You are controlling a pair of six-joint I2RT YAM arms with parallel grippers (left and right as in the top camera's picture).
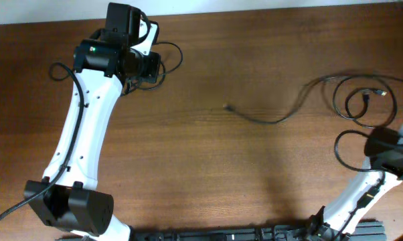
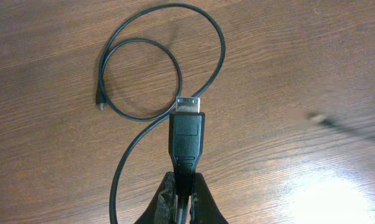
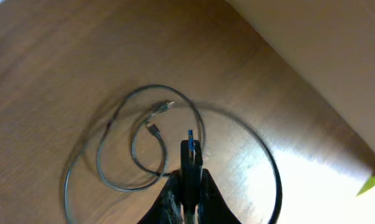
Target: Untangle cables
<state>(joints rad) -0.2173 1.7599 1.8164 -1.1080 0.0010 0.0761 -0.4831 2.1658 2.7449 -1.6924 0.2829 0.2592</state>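
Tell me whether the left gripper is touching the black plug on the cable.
Touching. The left wrist view shows the left gripper closed around the rear of the black plug, with no gap visible.

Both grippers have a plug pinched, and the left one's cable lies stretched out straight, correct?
Not straight: in the left wrist view the cable held by the left gripper curls in loops on the table. The right gripper pinches a plug too.

Left pincer [image 2: 186,183] clamped tight — right pincer [image 3: 190,179] likewise.
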